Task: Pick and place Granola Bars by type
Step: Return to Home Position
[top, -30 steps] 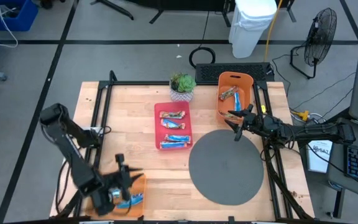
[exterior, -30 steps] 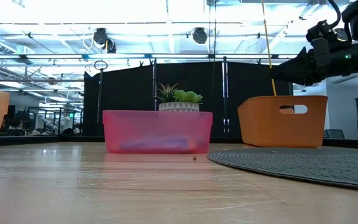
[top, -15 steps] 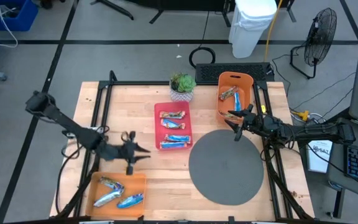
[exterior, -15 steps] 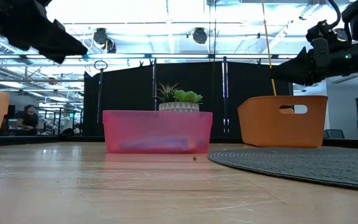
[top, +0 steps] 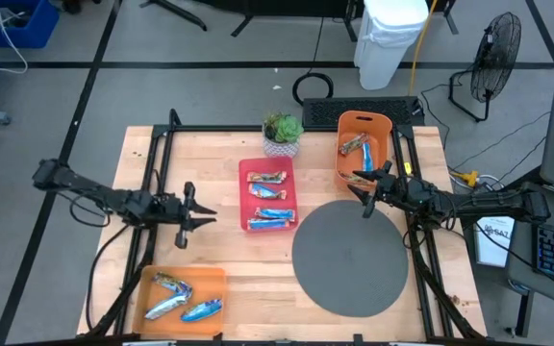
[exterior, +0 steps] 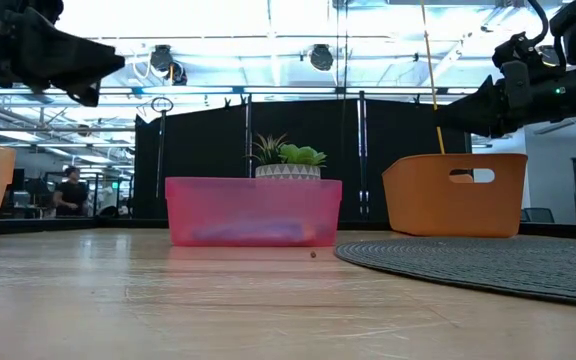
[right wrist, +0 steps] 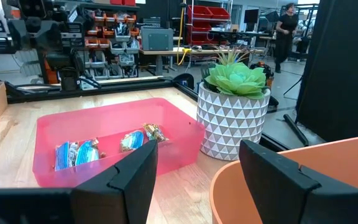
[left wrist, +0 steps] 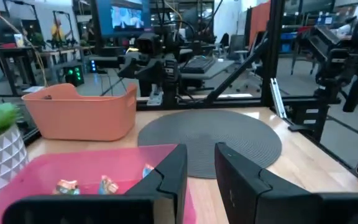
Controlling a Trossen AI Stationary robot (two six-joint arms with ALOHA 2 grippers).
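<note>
Granola bars lie in three containers. The red tray (top: 244,197) at mid-table holds brown bars (top: 267,179) and blue bars (top: 273,214). The orange bin (top: 364,123) at the far right holds a few bars (top: 354,144), and the orange tray (top: 210,281) at the near left holds three (top: 183,300). My left gripper (top: 210,215) hovers level to the left of the red tray, pointing at it. It is open by a narrow gap (left wrist: 201,162) with nothing in it. My right gripper (top: 354,185) hangs beside the orange bin, half open (right wrist: 197,162) and empty.
A potted succulent (top: 282,130) stands just beyond the red tray. A round grey mat (top: 349,255) covers the near right of the table. Black frame rails (top: 152,183) run along the left and right edges. A person (exterior: 69,190) stands far back in the room.
My left gripper has left the near-left orange tray, gone toward the far edge and tipped from pointing down to level, facing the red tray. Three bars now show uncovered in that orange tray. My right arm has kept still.
</note>
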